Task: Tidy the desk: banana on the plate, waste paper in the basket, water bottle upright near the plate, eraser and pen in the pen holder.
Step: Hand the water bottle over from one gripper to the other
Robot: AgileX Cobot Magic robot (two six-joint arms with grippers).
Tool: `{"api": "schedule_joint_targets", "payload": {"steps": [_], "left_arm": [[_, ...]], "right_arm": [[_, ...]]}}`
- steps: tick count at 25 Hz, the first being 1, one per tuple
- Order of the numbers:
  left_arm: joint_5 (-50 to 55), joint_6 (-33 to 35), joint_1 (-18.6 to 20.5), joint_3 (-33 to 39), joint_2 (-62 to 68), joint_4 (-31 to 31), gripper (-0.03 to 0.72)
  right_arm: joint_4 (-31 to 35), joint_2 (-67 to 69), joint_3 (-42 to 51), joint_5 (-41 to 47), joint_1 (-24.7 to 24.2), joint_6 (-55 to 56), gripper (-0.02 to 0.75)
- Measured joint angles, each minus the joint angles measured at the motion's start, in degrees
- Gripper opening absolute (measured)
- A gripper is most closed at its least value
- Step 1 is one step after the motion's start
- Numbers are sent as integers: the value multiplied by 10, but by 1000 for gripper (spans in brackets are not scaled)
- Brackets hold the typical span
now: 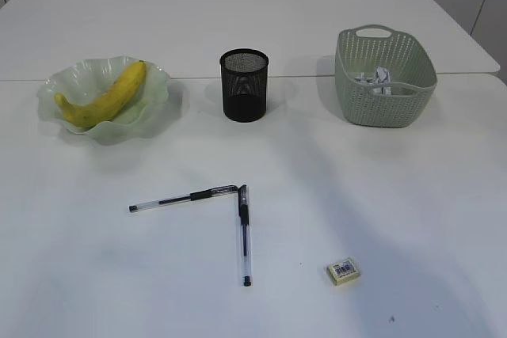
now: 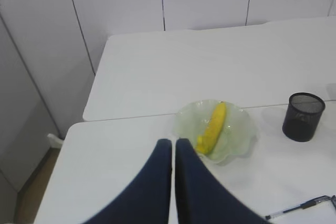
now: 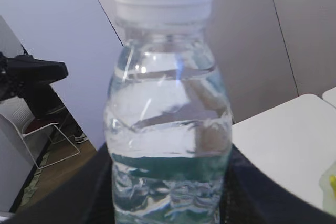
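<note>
Your right gripper (image 3: 168,203) grasps the water bottle (image 3: 167,129) — your left gripper (image 2: 172,153) is clenched empty, well away from the plate (image 2: 239,129) holding the banana (image 2: 212,128).

Count of items on the desk (image 1: 380,219):
- One banana (image 1: 107,96).
- One plate (image 1: 154,104).
- One pen holder (image 1: 244,85).
- One basket (image 1: 384,77), holding one visible wad of waste paper (image 1: 376,79).
- Two pens (image 1: 184,198) (image 1: 244,235).
- One eraser (image 1: 343,271).
- No water bottle (image 3: 168,129): it is held in the air between the right jaws.
</note>
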Motion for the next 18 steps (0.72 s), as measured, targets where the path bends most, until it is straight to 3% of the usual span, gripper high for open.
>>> {"api": "schedule_joint_targets", "payload": {"steps": [10, 18], "left_arm": [[-259, 0, 0, 167, 11, -65, -16], [-362, 0, 0, 190, 85, -147, -16]], "right_arm": [[1, -38, 0, 1, 0, 0, 350], [0, -62, 0, 5, 0, -1, 350]]}}
